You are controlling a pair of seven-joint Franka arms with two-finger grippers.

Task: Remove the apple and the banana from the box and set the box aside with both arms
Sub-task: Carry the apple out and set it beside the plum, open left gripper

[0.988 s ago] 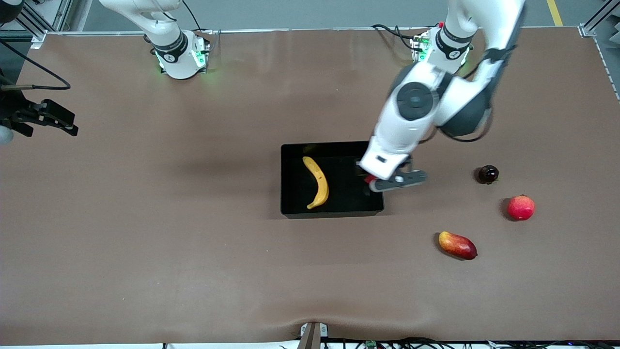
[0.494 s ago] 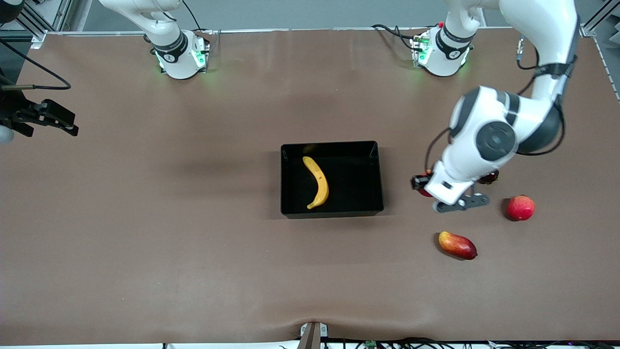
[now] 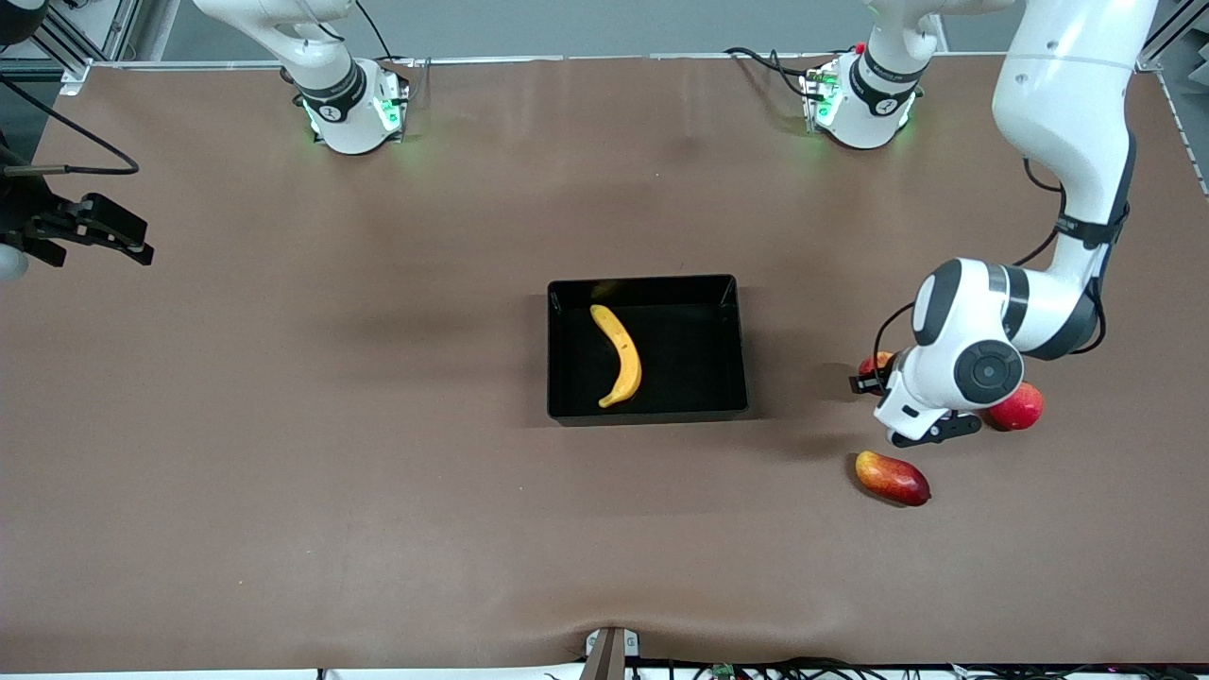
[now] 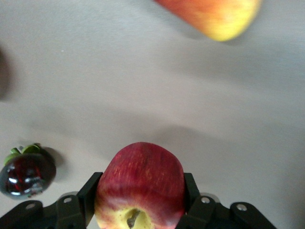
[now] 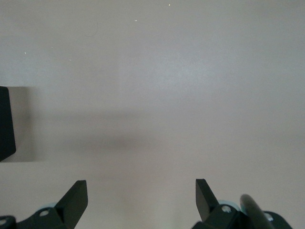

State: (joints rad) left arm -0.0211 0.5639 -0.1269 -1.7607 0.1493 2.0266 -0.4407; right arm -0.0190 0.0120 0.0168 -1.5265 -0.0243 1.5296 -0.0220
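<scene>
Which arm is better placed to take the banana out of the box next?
Right, probably. The right end effector is open and empty, while the left end effector holds the apple over the table. The banana lies in the box.

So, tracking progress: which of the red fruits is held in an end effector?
The apple, small, red with a yellowish base, clamped in the left end effector; the mango-like fruit and the plain red fruit lie on the table.

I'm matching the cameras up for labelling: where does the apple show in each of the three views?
Front view: the apple peeks out beside the left arm's wrist, held in the left gripper over the table, toward the left arm's end from the box.
Left wrist view: apple between the fingers, low in the middle.
Right wrist view: not in it.
Shared landmark: the mango-like fruit.
</scene>
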